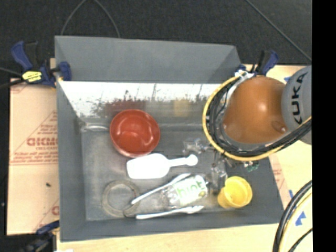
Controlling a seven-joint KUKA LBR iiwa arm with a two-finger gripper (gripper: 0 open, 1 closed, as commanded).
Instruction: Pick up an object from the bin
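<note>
Grey metal bin (147,62), dark floor (42,9) beyond, red bowl (135,132) inside.

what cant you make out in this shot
Camera view:
1. hand: mostly hidden beneath the arm's orange cover; contact with anything unclear.
2. clear packet: green lettering only partly legible.
3. bin: the floor under the cover is hidden by it.
</note>
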